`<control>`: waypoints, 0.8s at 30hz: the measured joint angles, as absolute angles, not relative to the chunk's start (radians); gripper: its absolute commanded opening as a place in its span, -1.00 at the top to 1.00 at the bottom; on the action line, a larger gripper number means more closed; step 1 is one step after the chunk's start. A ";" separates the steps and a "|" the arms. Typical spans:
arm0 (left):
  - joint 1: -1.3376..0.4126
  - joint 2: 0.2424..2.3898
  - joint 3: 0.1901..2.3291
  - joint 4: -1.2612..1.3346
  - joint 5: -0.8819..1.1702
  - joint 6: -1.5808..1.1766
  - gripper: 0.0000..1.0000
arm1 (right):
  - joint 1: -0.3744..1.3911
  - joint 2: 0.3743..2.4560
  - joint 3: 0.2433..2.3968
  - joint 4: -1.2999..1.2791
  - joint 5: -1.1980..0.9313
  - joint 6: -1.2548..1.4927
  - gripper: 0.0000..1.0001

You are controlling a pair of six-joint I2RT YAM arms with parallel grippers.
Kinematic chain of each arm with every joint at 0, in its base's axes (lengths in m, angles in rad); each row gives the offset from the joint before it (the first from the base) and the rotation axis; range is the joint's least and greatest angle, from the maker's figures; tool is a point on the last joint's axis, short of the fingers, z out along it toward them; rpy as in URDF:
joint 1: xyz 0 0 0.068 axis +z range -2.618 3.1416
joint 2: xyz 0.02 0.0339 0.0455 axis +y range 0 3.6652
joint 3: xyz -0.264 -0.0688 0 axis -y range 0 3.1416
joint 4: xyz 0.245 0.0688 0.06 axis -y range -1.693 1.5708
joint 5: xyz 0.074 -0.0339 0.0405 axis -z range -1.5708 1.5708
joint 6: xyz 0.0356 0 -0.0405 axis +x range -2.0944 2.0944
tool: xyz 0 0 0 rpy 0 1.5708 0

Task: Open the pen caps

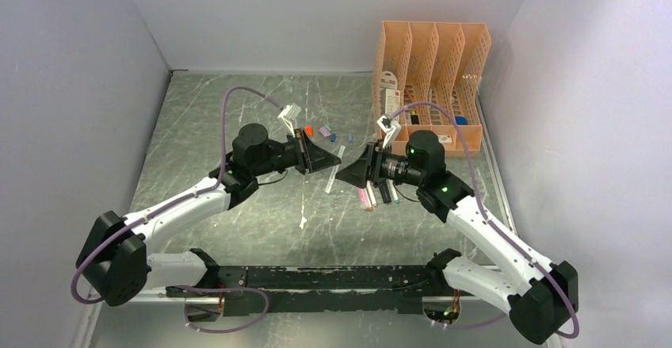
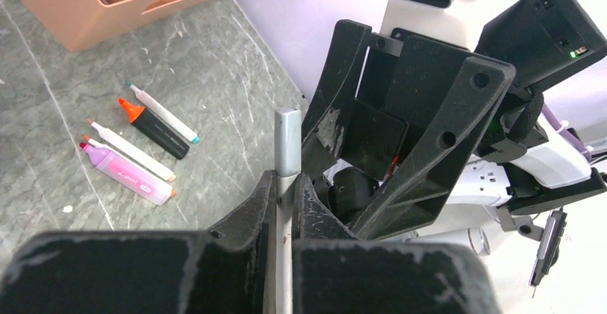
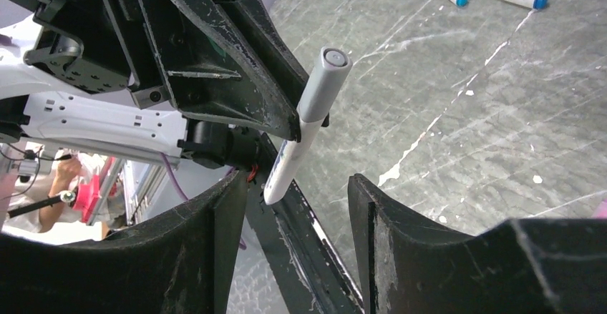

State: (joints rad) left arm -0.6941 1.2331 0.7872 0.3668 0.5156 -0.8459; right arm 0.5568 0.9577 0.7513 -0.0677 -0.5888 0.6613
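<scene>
left pincer (image 2: 286,185) clamps pen (image 3: 286,164), grey cap (image 3: 323,85) on

No words or numbers can be read clearly. The pink marker (image 2: 127,175), at 9 o'clock in the left wrist view, has dark print that is too small to read. The white pen (image 3: 285,158) has blurred blue print. The card (image 1: 387,94) in the organiser (image 1: 472,47), at 1 o'clock, has an illegible red label.

Bright even overhead light, soft shadows, mild glare, wrist-cam fg blurry
</scene>
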 measured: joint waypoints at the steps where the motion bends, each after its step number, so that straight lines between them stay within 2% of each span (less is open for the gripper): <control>1: -0.694 1.233 0.776 0.383 0.513 -0.857 0.87 | 0.557 0.962 0.749 -0.064 -0.589 0.663 -0.07; 12: -0.697 1.233 0.718 0.535 0.482 -0.953 0.86 | 0.585 1.007 0.746 -0.022 -0.587 0.680 0.00; 16: -0.698 1.233 0.698 0.569 0.473 -0.977 0.86 | 0.603 1.024 0.745 -0.004 -0.583 0.684 0.27; 24: -0.698 1.233 0.675 0.587 0.453 -0.988 0.86 | 0.630 1.047 0.745 0.011 -0.565 0.698 0.59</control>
